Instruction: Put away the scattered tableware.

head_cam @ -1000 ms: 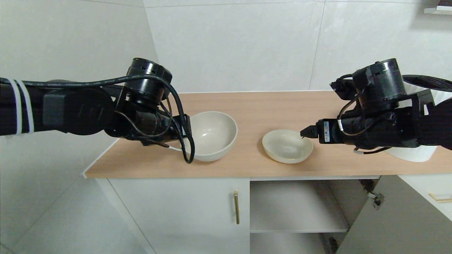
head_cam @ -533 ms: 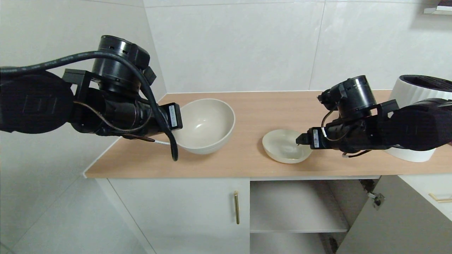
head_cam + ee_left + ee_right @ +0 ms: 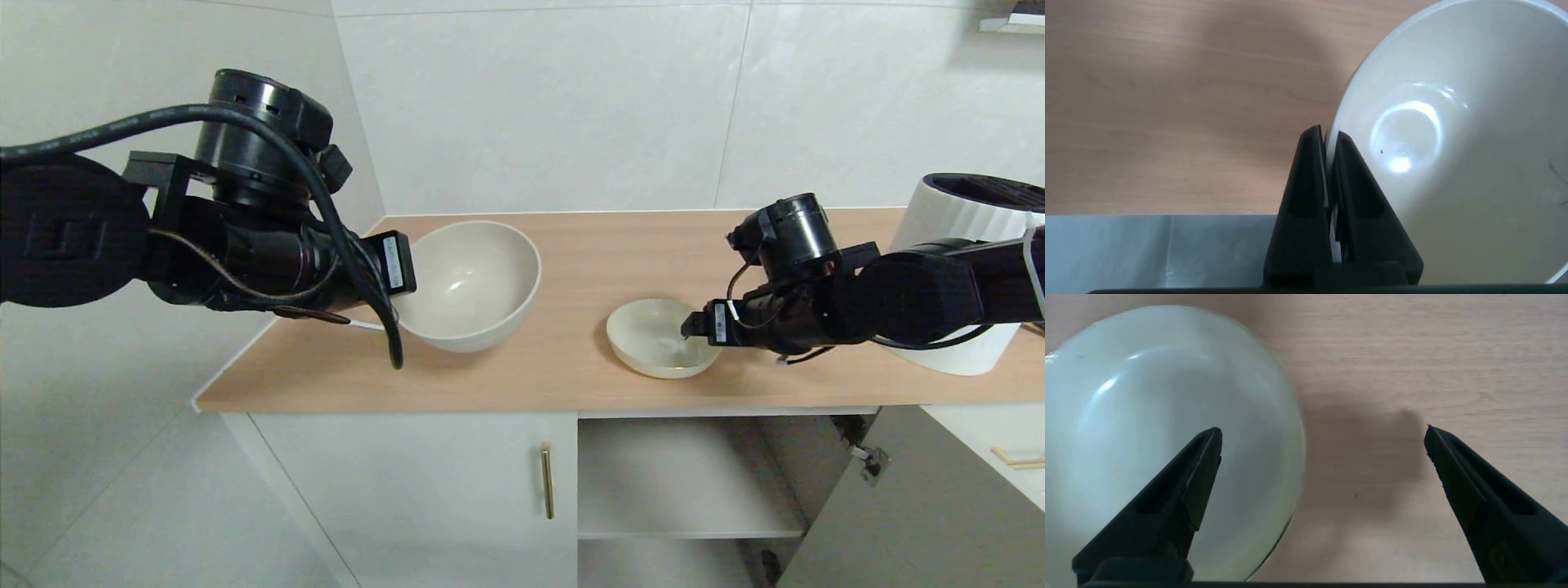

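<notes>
Grasping step: left claw [image 3: 1327, 135] clamps large bowl [image 3: 469, 282] rim; right claw [image 3: 1321, 434], wide, straddles small bowl [image 3: 1167, 416] rim near the bench [image 3: 588, 245] front edge; closing likely follows.

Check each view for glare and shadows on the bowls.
Head view: small highlight inside the large bowl, soft shadow beneath on the counter. Left wrist view: bright glare patch inside it. Right wrist view: faint sheen on the small bowl, dim shadow beside it.

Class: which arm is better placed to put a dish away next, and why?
Left. The left gripper is shut on the rim of the large bowl, holding it tilted above the counter; the right gripper is open at the small bowl, gripping nothing.
</notes>
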{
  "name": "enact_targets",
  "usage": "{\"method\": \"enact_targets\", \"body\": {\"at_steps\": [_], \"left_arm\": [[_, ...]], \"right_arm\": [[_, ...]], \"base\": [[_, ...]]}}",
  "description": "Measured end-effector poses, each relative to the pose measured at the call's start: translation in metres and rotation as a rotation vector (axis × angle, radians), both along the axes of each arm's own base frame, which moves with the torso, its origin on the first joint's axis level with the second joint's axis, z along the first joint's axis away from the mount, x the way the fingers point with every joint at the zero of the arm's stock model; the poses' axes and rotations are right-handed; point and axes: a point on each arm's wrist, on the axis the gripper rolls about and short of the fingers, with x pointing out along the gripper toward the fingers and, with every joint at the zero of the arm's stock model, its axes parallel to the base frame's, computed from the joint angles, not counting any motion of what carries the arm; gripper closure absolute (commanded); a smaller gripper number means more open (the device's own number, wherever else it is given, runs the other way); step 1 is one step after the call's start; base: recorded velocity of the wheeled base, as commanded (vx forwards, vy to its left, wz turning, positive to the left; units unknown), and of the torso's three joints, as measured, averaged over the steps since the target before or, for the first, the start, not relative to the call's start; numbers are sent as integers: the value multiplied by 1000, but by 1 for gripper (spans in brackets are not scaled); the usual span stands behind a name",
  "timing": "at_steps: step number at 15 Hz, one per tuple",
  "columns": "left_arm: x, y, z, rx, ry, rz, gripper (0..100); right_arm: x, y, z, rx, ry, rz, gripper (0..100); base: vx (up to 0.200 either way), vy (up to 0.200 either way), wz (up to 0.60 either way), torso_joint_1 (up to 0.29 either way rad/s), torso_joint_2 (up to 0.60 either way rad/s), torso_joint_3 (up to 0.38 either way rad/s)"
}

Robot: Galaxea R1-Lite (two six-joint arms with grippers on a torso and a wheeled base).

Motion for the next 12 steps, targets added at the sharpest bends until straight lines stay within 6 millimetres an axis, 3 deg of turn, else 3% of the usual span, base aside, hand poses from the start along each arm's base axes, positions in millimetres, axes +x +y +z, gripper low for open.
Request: {"method": "enact_targets", "body": {"at_steps": [1,7,12], "left_arm": [[-1,0,1,-1,-2,0,100],[-3,2,4,-13,-11,5,100],[-12,6,6,-17,-7,9,100]], "right_arm": [[1,1,-1,4,1,-3,100],[3,3,-3,33,6,-15,100],[-14,9,7,36,-3,18,100]], "base": [[0,0,0,0,0,0],[0,0,0,0,0,0],[0,0,0,0,0,0]]}}
